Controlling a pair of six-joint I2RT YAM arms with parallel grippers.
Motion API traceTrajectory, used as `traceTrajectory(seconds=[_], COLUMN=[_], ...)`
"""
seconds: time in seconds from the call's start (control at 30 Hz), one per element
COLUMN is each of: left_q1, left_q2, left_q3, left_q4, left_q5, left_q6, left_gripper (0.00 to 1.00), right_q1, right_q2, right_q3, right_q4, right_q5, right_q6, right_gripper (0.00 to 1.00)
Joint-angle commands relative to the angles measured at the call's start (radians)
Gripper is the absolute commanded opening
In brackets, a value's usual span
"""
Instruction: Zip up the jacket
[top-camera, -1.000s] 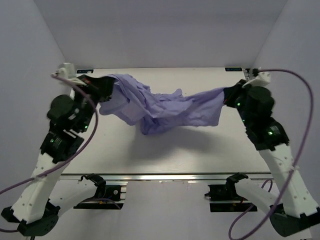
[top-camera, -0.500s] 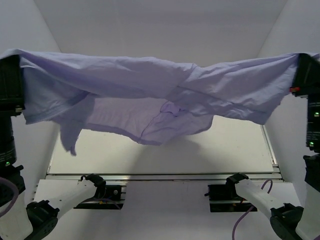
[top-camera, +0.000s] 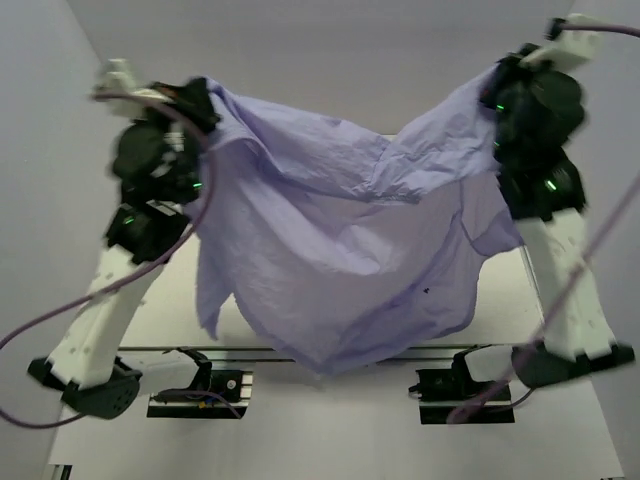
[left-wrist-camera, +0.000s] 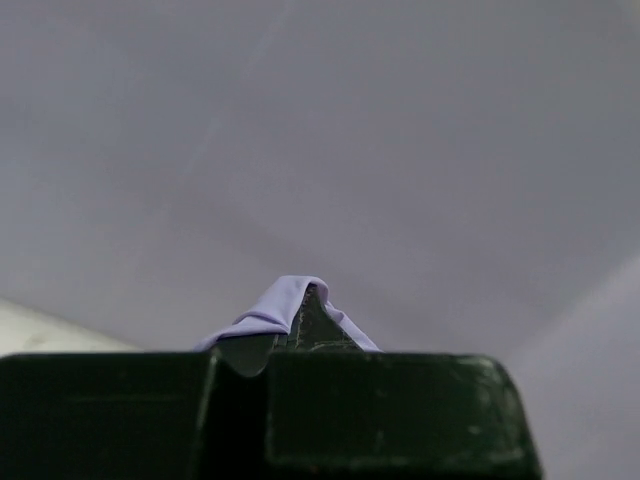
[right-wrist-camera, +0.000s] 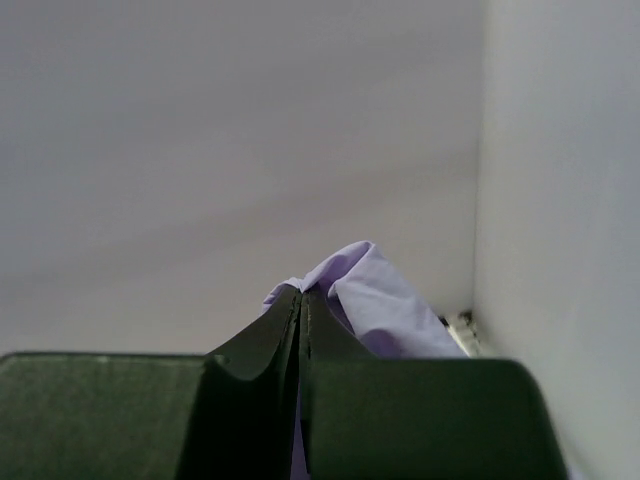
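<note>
Both pairs of jaws are clamped on the jacket (top-camera: 340, 250), holding it aloft, presumably to unfurl it.

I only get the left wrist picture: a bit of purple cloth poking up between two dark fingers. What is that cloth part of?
Observer: A whole lavender jacket, hanging in the air from the left gripper.
Operator: Is only that one holding it?
Observer: No, the right gripper pinches another edge, its jaws closed on the fabric.
Operator: Is it zipped up?
Observer: Cannot tell; it hangs crumpled above the table, and no zipper shows.
</note>
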Motion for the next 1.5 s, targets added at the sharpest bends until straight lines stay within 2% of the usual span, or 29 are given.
traceTrajectory(seconds=[0.0, 0.03, 0.1, 0.13, 0.2, 0.23, 0.33, 0.37, 0.4, 0.47, 0.5, 0.53, 0.57, 0.6, 0.63, 0.67, 0.7, 0.8, 0.83, 0.9, 0.97, 1.03, 1.07, 1.13, 1.27, 1.37, 1.47], left_q1=[0.003, 0.012, 0.030, 0.068, 0.128, 0.206, 0.292, 0.297, 0.297, 0.296, 0.296, 0.296, 0.294, 0.296, 0.294, 0.296, 0.296, 0.296, 0.296, 0.296, 0.296, 0.296, 0.296, 0.296, 0.296, 0.297, 0.297], left_q2=[0.084, 0.101, 0.144, 0.159, 0.219, 0.243, 0.378, 0.414, 0.482, 0.536, 0.558, 0.591, 0.607, 0.615, 0.625, 0.627, 0.626, 0.595, 0.580, 0.525, 0.480, 0.405, 0.356, 0.313, 0.235, 0.218, 0.227], left_q3=[-0.113, -0.141, -0.243, -0.281, -0.345, -0.395, -0.448, -0.442, -0.428, -0.382, -0.375, -0.368, -0.367, -0.368, -0.373, -0.387, -0.393, -0.433, -0.445, -0.480, -0.499, -0.525, -0.534, -0.566, -0.638, -0.661, -0.671], left_q4=[-0.045, -0.076, -0.093, -0.103, -0.117, -0.117, -0.076, -0.068, -0.064, -0.042, -0.033, -0.025, -0.027, -0.028, -0.045, -0.053, -0.063, -0.102, -0.119, -0.137, -0.174, -0.212, -0.228, -0.272, -0.318, -0.344, -0.324], left_q5=[-0.206, -0.213, -0.200, -0.189, -0.126, 0.008, 0.219, 0.332, 0.386, 0.542, 0.588, 0.640, 0.687, 0.701, 0.705, 0.710, 0.710, 0.693, 0.687, 0.666, 0.627, 0.597, 0.593, 0.548, 0.486, 0.452, 0.498], left_q6=[0.006, -0.038, -0.084, -0.142, -0.211, -0.262, -0.264, -0.250, -0.230, -0.187, -0.175, -0.167, -0.170, -0.170, -0.177, -0.178, -0.178, -0.180, -0.183, -0.181, -0.181, -0.175, -0.175, -0.184, -0.212, -0.233, -0.227], left_gripper=[0.00, 0.00, 0.00, 0.00, 0.00, 0.00, 0.00, 0.00, 0.00, 0.00, 0.00, 0.00, 0.00, 0.00, 0.02, 0.05, 0.30, 0.65, 0.96, 0.98, 0.98, 0.98, 0.98, 0.98, 0.98, 0.98, 0.98], right_q1=[-0.102, -0.169, -0.213, -0.226, -0.254, -0.260, -0.276, -0.280, -0.282, -0.285, -0.286, -0.286, -0.285, -0.285, -0.286, -0.285, -0.286, -0.283, -0.283, -0.282, -0.280, -0.279, -0.276, -0.262, -0.227, -0.222, -0.223], right_q2=[0.153, 0.235, 0.326, 0.437, 0.563, 0.696, 0.939, 0.985, 1.027, 1.082, 1.084, 1.066, 1.052, 1.035, 0.997, 0.977, 0.940, 0.865, 0.842, 0.766, 0.698, 0.578, 0.496, 0.426, 0.337, 0.363, 0.423], right_q3=[-0.018, -0.018, -0.029, -0.023, 0.047, 0.090, 0.280, 0.328, 0.397, 0.395, 0.375, 0.350, 0.324, 0.298, 0.245, 0.223, 0.204, 0.148, 0.107, 0.041, -0.119, -0.252, -0.390, -0.546, -0.623, -0.586, -0.557], right_q4=[0.013, 0.011, 0.048, 0.080, 0.094, 0.092, 0.066, 0.057, 0.054, 0.083, 0.095, 0.120, 0.128, 0.132, 0.140, 0.135, 0.116, 0.030, 0.007, -0.056, -0.061, -0.017, 0.040, 0.075, 0.068, 0.034, 0.019], right_q5=[-0.139, -0.206, -0.335, -0.368, -0.443, -0.471, -0.538, -0.558, -0.583, -0.592, -0.592, -0.592, -0.594, -0.597, -0.597, -0.639, -0.658, -0.718, -0.727, -0.741, -0.756, -0.765, -0.787, -0.802, -0.792, -0.785, -0.747], right_q6=[0.082, 0.118, 0.177, 0.179, 0.182, 0.182, 0.193, 0.195, 0.201, 0.211, 0.216, 0.219, 0.230, 0.230, 0.227, 0.224, 0.213, 0.184, 0.176, 0.173, 0.187, 0.224, 0.233, 0.259, 0.251, 0.250, 0.262], right_gripper=[0.00, 0.00, 0.00, 0.00, 0.00, 0.00, 0.00, 0.00, 0.00, 0.00, 0.09, 0.22, 0.58, 0.74, 0.86, 0.89, 0.89, 0.89, 0.89, 0.89, 0.89, 0.89, 0.89, 0.89, 0.89, 0.89, 0.89])
